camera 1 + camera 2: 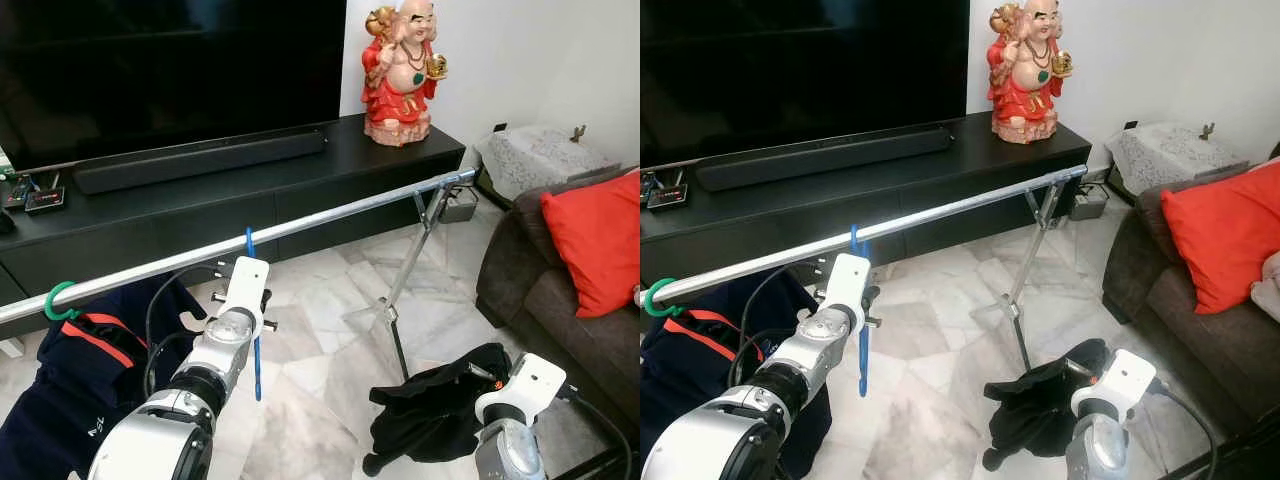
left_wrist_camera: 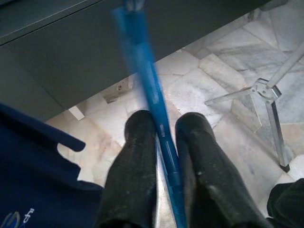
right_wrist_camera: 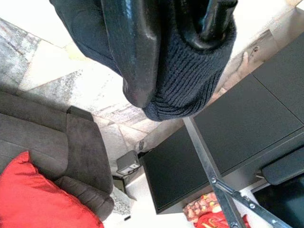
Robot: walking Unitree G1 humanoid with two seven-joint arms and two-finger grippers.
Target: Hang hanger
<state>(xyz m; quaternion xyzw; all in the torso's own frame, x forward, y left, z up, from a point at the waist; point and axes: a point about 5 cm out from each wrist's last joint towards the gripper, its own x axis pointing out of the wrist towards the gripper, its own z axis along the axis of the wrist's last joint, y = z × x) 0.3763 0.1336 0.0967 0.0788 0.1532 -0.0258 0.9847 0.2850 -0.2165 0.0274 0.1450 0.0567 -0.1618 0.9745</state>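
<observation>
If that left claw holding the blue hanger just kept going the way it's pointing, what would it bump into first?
Probably the metal rail: the left gripper, shut on the blue hanger, points up toward it. Past that stands the black TV cabinet. Depth is hard to judge.

I see a red figurine (image 1: 402, 72) standing on the black TV cabinet (image 1: 300, 185), with a soundbar (image 1: 200, 160) under the television (image 1: 150, 70). A red cushion (image 1: 595, 250) lies on the brown sofa (image 1: 560, 300). The floor is marble (image 1: 320, 350).
</observation>
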